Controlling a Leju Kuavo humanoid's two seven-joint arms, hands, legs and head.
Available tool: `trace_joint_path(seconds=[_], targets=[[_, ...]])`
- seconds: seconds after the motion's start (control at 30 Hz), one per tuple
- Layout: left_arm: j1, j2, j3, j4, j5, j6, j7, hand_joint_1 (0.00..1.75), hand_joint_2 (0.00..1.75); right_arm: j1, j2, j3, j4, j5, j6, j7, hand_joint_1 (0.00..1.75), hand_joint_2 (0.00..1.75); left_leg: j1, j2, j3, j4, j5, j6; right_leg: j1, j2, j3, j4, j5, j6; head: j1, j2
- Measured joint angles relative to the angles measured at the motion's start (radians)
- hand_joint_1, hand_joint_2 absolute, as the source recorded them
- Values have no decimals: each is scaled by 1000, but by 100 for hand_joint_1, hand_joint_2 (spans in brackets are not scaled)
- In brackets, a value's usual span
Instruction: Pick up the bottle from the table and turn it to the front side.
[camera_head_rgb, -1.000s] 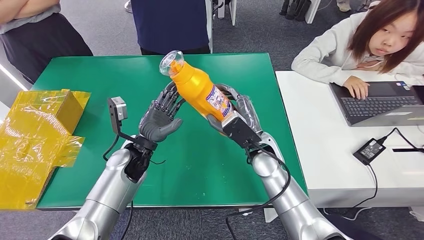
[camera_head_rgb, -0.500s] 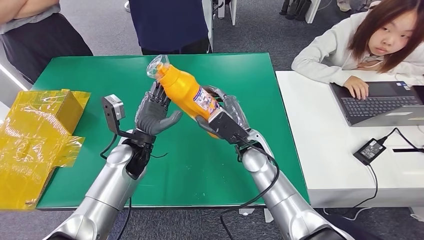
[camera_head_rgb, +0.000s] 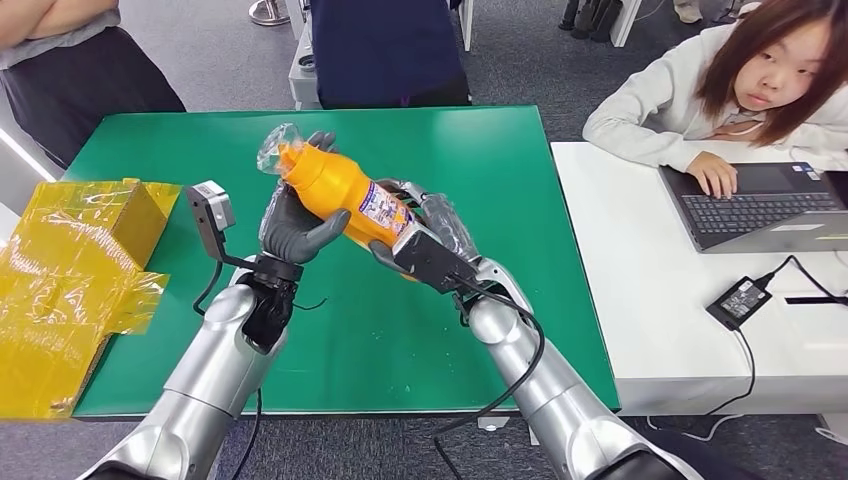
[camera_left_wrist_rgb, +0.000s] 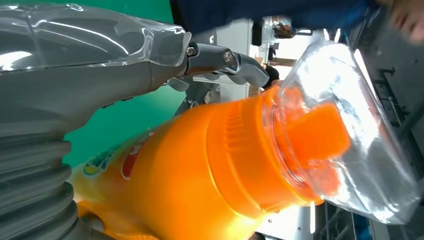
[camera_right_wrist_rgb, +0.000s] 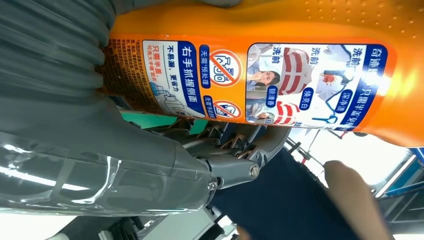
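From the head view, your bottle (camera_head_rgb: 345, 192) is off the green table (camera_head_rgb: 480, 140), held in the air over its middle, long axis tilted: clear-capped neck up toward the far left, base down toward the near right. Your right hand (camera_head_rgb: 428, 240) has its fingers clamped around the lower body and label. Your left hand (camera_head_rgb: 292, 222) sits at the upper body just below the cap, thumb under and fingers curling behind, so it is the nearer one to the neck.

In the left wrist view, the orange shoulder and cap lie beside that hand's fingers; whether the fingers actually squeeze, you cannot tell.

In the right wrist view, the pictogram label faces the camera, fingers wrapped behind. I judge any turn must roll about that tilted axis.
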Motion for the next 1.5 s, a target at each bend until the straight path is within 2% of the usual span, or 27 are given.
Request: trace_joint_path(seconds=[0.57,0.7,1.27,1.3,1.4,1.43,1.5], targets=[[-3,5,26,28,43,-56,43,2,175,-4,2,25,-11,6,12,17,175,175,0,0,0,0,0,0,0,0,0,0,0,0,0,0],[-2,2,25,23,2,-28,46,175,175,-4,2,25,-1,-3,4,19,175,175,0,0,0,0,0,0,0,0,0,0,0,0,0,0],[-2,-17,23,39,8,-56,24,175,175,14,-1,16,22,20,-25,-4,175,175,0,0,0,0,0,0,0,1,-1,0,0,0,0,0],[-1,-17,23,41,10,-59,23,175,175,17,-1,15,22,22,-26,-5,161,175,0,0,0,0,0,0,0,1,-1,0,0,0,0,0],[3,-17,23,43,16,-73,23,175,175,25,-1,10,22,28,-29,-10,30,175,0,1,0,0,0,0,0,1,-1,0,0,0,0,0],[4,-17,23,43,18,-76,23,175,175,28,-1,9,21,29,-29,-12,0,175,0,1,0,0,0,0,0,1,-1,-1,0,0,0,0],[4,-17,23,45,14,-74,20,175,175,38,-2,7,17,32,-29,-13,0,175,0,0,0,0,0,0,0,1,-1,-1,0,0,0,0]])
